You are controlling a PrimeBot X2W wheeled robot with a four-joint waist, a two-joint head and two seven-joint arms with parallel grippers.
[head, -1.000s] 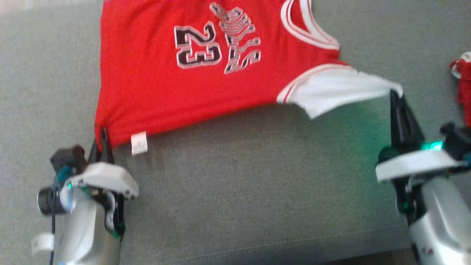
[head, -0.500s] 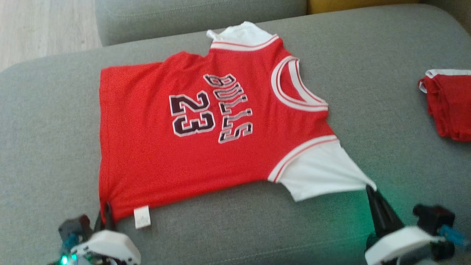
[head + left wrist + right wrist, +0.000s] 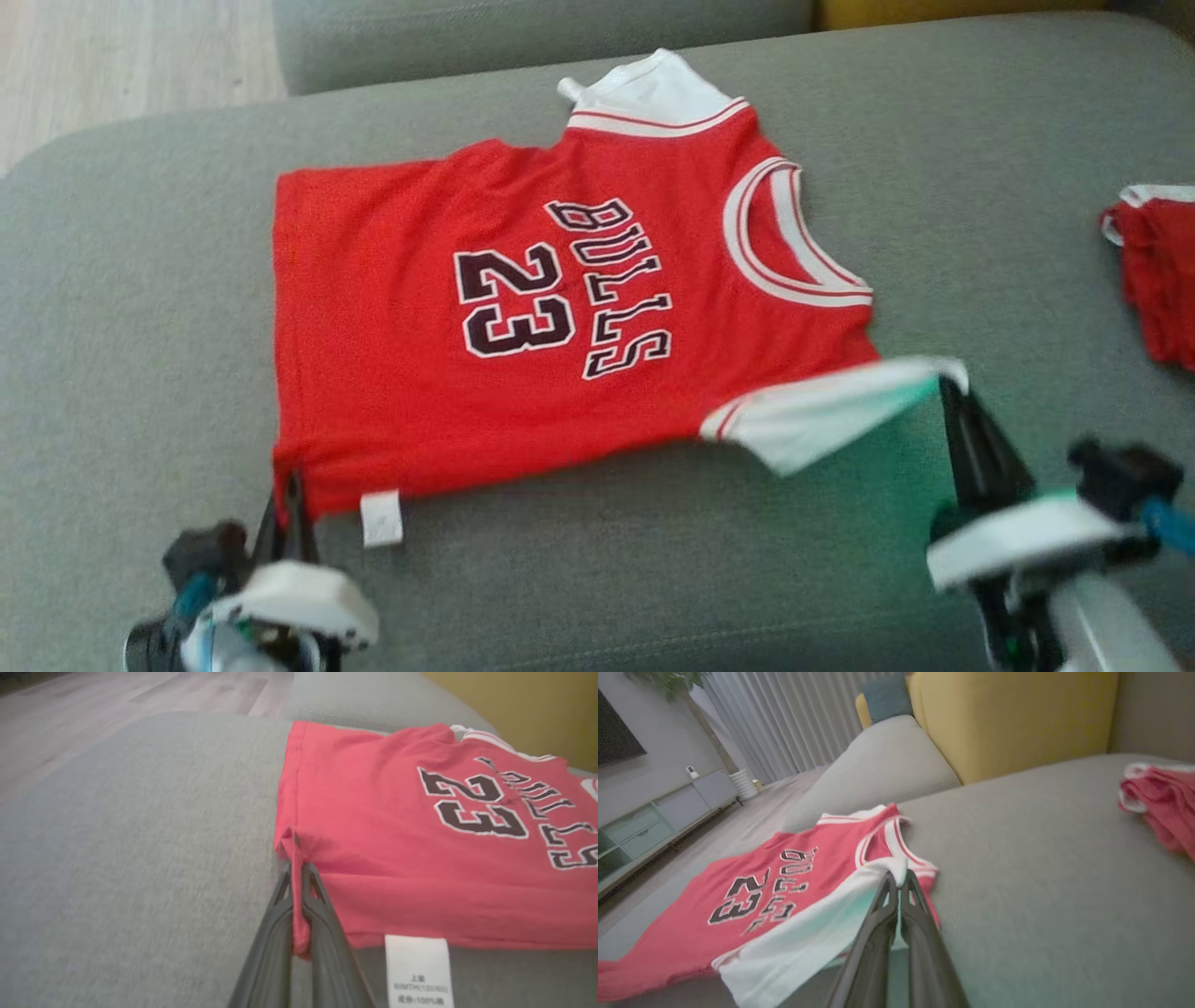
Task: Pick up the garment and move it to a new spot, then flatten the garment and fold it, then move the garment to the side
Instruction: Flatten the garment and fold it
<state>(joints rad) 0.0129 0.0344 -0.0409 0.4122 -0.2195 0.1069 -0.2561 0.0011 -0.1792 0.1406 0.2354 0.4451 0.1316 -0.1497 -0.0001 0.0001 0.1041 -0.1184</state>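
Note:
The garment (image 3: pixel 448 308), a red jersey with black "23" and lettering, lies spread on the grey sofa cushion (image 3: pixel 607 579). My left gripper (image 3: pixel 294 487) is shut on its near hem corner, beside the white hem tag (image 3: pixel 381 518). In the left wrist view the red hem (image 3: pixel 299 858) is pinched between the left gripper (image 3: pixel 295 871) fingers. My right gripper (image 3: pixel 952 392) is shut on the white sleeve, holding it lifted off the cushion. The right wrist view shows the right gripper (image 3: pixel 896 879) clamped on that white cloth (image 3: pixel 808 942).
A second crumpled red cloth (image 3: pixel 1158 280) lies on the cushion at the right, also in the right wrist view (image 3: pixel 1157 798). A yellow backrest (image 3: pixel 1008 714) rises behind the sofa. Wooden floor (image 3: pixel 121 56) lies beyond the cushion's far left edge.
The head camera tilted up, bringing the whole jersey into view. My right gripper has carried the white sleeve over the cushion; the near hem has shifted slightly with the left gripper.

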